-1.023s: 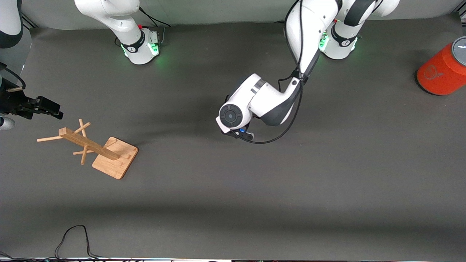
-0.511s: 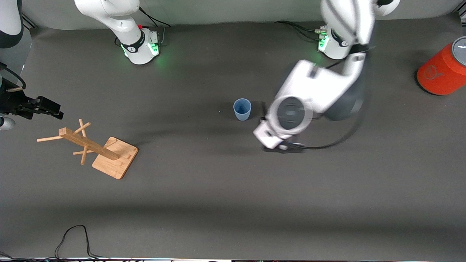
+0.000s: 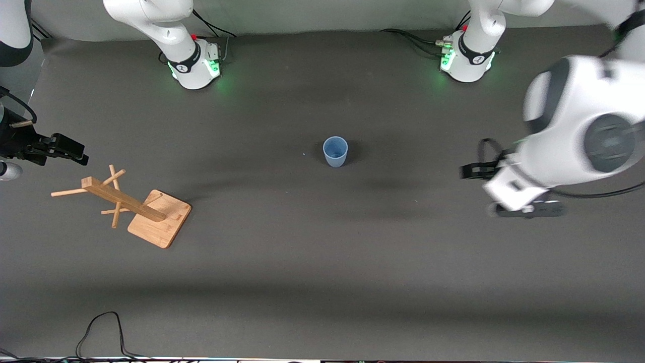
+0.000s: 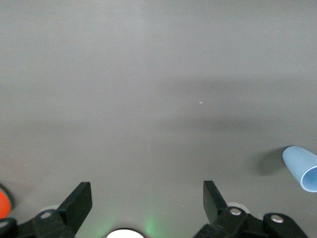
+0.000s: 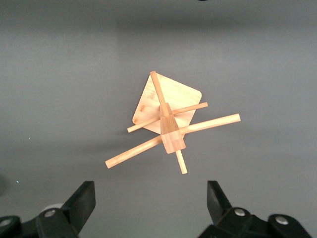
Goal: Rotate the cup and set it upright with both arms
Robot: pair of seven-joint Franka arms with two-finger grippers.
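Both grippers empty, fingers apart. Cup (image 3: pixel 335 150) stands upright mid-table, mouth up, nothing touching it. Left gripper (image 3: pixel 509 191) is up over bare mat at the cup's 3 o'clock, toward the left arm's end. Right gripper (image 3: pixel 60 148) waits above the wooden rack (image 3: pixel 133 204). Uprighting looks done; any retreat should go high and wide, no sweeping back over the cup.

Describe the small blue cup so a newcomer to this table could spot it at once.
On the dark grey table mat, look to the middle, roughly midway between the wooden peg rack with its square base and the large orange cylinder with a grey top. There the small pale blue plain plastic tumbler stands upright, mouth up, alone. Nothing else is blue, and it has no handle.
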